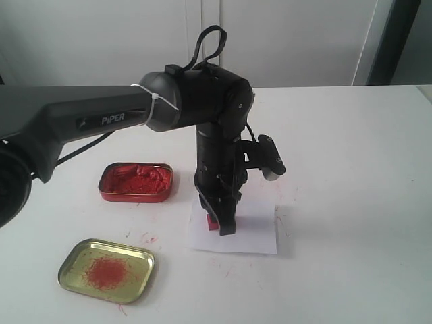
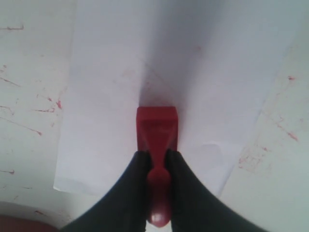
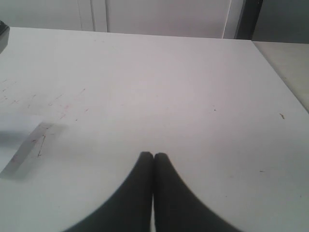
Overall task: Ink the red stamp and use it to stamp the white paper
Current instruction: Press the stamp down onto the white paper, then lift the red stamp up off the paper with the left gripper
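Because the stamping face has to meet the sheet flat, the left hand (image 2: 158,155) points straight down and pinches the small red plastic T-shaped stamp (image 2: 157,128) by its narrow handle. One dark finger sits on each side, and the wider block is left free beyond the fingertips. The grip is narrow, closed on the handle alone. The stamp is solid, glossy red, with a handle that is rounded at the wrist end and flares to a squared base.

Directly under the hand lies the plain white rectangular sheet of paper (image 2: 111,96). The base is on it or just above it. I cannot tell which, though the tight shadow suggests contact. No imprint shows around the block, and anything beneath it is hidden. The stamp sits toward one edge of the sheet rather than its middle.

Farther off to the side of the hand, the red rectangular tin of red ink paste (image 1: 135,181) stands open on the white tabletop (image 1: 351,169), handy for inking, I judge. A little farther lies the gold tin lid with red smears (image 1: 108,270). The right hand (image 3: 153,157) is well apart from all this, its fingers pressed together on nothing.
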### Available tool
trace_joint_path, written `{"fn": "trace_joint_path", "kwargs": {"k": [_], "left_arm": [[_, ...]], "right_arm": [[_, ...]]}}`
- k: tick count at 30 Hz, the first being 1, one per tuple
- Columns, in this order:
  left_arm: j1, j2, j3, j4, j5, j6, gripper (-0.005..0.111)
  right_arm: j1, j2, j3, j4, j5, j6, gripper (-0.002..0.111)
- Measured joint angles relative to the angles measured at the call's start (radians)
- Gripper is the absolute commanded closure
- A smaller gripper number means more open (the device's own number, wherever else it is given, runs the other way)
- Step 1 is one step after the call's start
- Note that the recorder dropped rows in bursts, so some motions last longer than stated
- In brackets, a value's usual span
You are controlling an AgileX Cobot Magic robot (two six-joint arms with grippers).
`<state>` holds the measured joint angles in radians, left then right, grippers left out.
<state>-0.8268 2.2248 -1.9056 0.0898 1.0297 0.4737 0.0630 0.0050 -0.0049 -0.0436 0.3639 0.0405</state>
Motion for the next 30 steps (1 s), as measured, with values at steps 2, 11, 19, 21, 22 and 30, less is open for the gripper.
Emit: {"fn": "trace_joint_path", "kwargs": {"k": [2, 11, 19, 21, 22, 30], "left_arm": [[0.000, -0.002, 0.000, 0.000, 0.005, 0.000, 0.107], [0.000, -0.014, 0.000, 0.000, 0.015, -0.002, 0.107], [-0.004, -0.014, 0.000, 0.032, 0.015, -0.016, 0.107], [-0.013, -0.014, 0.000, 0.053, 0.012, -0.023, 0.107], [-0.020, -0.014, 0.000, 0.059, 0.005, -0.023, 0.107], [-0.068, -0.007, 0.000, 0.163, 0.000, -0.074, 0.107]], "right_arm": [[0.000, 0.000, 0.000, 0.000, 0.000, 0.000, 0.108], [0.000, 0.000, 0.000, 0.000, 0.000, 0.000, 0.108], [0.000, 0.000, 0.000, 0.000, 0.000, 0.000, 0.108], [0.000, 0.000, 0.000, 0.000, 0.000, 0.000, 0.108], [0.000, 0.000, 0.000, 0.000, 0.000, 0.000, 0.108], [0.000, 0.000, 0.000, 0.000, 0.000, 0.000, 0.108]]}}
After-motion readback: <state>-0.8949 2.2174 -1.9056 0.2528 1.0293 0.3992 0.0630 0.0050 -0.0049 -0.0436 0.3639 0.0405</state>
